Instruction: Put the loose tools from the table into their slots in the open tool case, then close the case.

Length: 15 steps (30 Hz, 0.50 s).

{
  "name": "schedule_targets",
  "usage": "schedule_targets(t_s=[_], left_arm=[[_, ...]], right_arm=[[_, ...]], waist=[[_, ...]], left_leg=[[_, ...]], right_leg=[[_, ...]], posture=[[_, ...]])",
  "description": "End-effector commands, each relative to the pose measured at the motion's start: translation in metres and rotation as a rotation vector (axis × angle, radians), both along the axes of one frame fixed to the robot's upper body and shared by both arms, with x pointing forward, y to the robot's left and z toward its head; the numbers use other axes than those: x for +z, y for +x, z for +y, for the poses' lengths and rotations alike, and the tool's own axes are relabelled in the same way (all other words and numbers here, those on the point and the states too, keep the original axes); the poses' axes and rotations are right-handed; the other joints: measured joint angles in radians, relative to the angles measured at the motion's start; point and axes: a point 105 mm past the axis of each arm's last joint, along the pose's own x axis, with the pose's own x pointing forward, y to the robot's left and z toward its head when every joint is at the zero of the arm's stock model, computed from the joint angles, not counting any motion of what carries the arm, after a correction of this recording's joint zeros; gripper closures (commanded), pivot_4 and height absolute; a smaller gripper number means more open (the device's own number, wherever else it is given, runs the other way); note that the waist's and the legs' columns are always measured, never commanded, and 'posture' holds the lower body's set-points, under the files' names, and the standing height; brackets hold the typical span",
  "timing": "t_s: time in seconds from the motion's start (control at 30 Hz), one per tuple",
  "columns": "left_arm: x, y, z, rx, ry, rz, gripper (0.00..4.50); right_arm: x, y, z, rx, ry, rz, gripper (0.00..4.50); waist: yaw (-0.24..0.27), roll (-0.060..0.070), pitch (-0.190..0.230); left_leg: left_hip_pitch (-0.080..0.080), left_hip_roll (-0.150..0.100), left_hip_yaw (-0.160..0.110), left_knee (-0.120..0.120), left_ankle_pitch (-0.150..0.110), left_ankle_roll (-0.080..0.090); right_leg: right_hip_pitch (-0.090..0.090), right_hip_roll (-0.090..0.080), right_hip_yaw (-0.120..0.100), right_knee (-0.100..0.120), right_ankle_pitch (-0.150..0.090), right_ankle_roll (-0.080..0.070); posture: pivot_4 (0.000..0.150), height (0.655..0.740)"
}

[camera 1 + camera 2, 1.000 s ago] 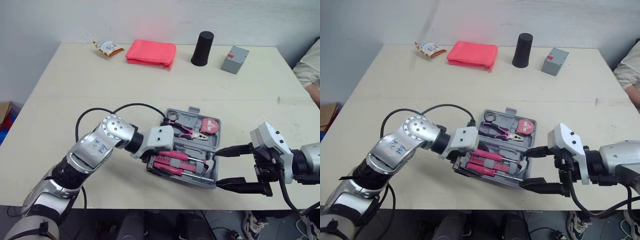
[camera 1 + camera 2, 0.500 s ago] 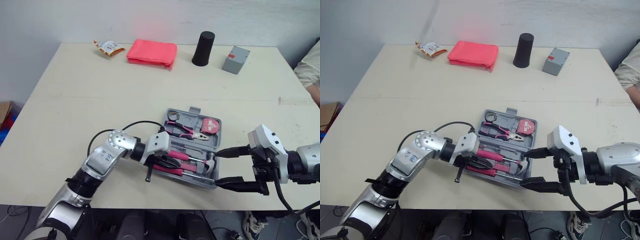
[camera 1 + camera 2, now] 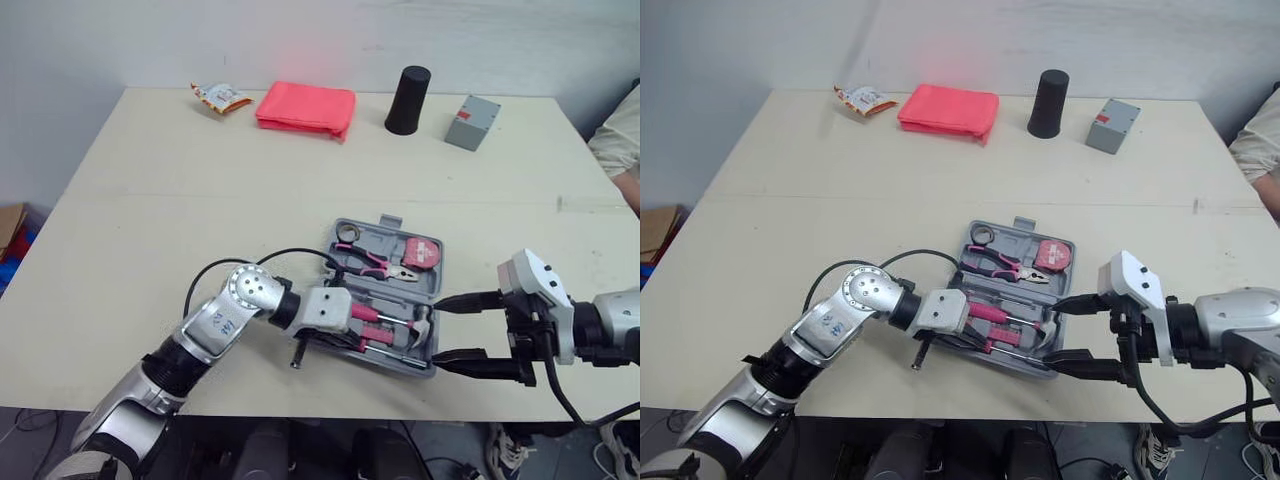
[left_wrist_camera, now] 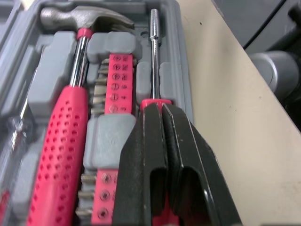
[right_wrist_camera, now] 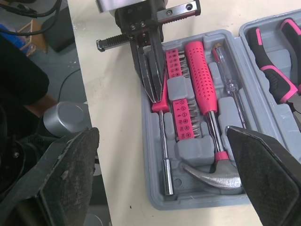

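Towards the left, left pincer (image 4: 162, 110) shut empty, tips against the pink handle of the driver (image 5: 163, 155), lying along the nearest slot of the open tool case (image 3: 420, 366) by the front edge of the surface (image 3: 150, 180). Beside it, bit strip (image 5: 181, 113), then hammer (image 5: 202, 84), both seated. In the far half, pliers (image 3: 375, 263) and tape measure (image 3: 420, 252). At the case's right end, right pincer (image 3: 440, 332) spread wide, gripping nothing.
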Motion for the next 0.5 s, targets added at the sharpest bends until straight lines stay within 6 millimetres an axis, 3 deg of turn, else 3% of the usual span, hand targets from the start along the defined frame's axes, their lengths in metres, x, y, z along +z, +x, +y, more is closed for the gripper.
schedule_targets(t_s=[0.03, 0.07, 0.17, 0.23, 0.3, 0.37, 0.5], left_arm=[[-0.043, 0.005, 0.017, 0.107, 0.152, 0.08, 4.47], [-0.041, 0.005, 0.015, 0.1, 0.143, 0.071, 4.47], [0.002, -0.003, 0.0, 0.033, -0.054, 0.106, 4.47], [0.039, 0.004, 0.001, 0.073, -0.182, 0.125, 4.47], [0.061, 0.014, 0.01, 0.133, -0.244, 0.129, 4.47], [0.069, 0.025, 0.025, 0.203, -0.256, 0.127, 4.47], [0.054, 0.052, 0.068, 0.374, -0.196, 0.064, 4.47]], right_arm=[[0.004, -0.002, 0.001, 0.004, -0.005, -0.036, 0.0], [0.003, -0.002, 0.0, 0.001, -0.008, -0.037, 0.0], [0.001, -0.001, -0.005, -0.043, -0.007, -0.053, 0.0], [0.0, 0.003, -0.013, -0.098, 0.003, -0.069, 0.0], [-0.003, 0.008, -0.022, -0.159, 0.003, -0.088, 0.0], [-0.007, 0.013, -0.033, -0.223, -0.01, -0.099, 0.0], [-0.022, 0.032, -0.057, -0.353, -0.082, -0.167, 0.0]], waist=[[0.001, 0.0, 0.0], [0.001, 0.0, 0.0], [0.003, 0.0, 0.0], [0.0, 0.0, 0.0], [-0.001, 0.0, 0.001], [-0.001, 0.0, 0.001], [-0.006, 0.0, 0.001]], left_leg=[[0.002, 0.0, 0.0, 0.0, 0.0, 0.0], [0.004, 0.0, -0.001, 0.0, -0.001, 0.001], [0.007, 0.0, -0.002, -0.001, -0.003, 0.001], [0.005, 0.0, -0.002, -0.001, -0.004, 0.001], [0.0, 0.0, -0.002, 0.0, -0.003, 0.0], [-0.002, 0.001, -0.004, 0.001, -0.001, -0.001], [0.0, 0.0, -0.002, -0.001, 0.0, 0.0]], right_leg=[[0.002, 0.0, 0.0, -0.001, 0.0, 0.0], [0.005, -0.001, -0.001, -0.002, 0.0, 0.0], [0.009, -0.002, -0.001, -0.004, 0.0, 0.0], [0.007, -0.002, -0.001, -0.004, 0.0, 0.0], [0.003, -0.001, -0.002, -0.003, 0.0, 0.0], [0.002, 0.0, -0.005, 0.0, 0.0, 0.001], [0.002, 0.001, -0.006, 0.0, 0.0, 0.001]], posture=[[0.15, 0.7355], [0.15, 0.7355], [0.15, 0.7355], [0.15, 0.7355], [0.15, 0.7355], [0.15, 0.7355], [0.15, 0.7355]])
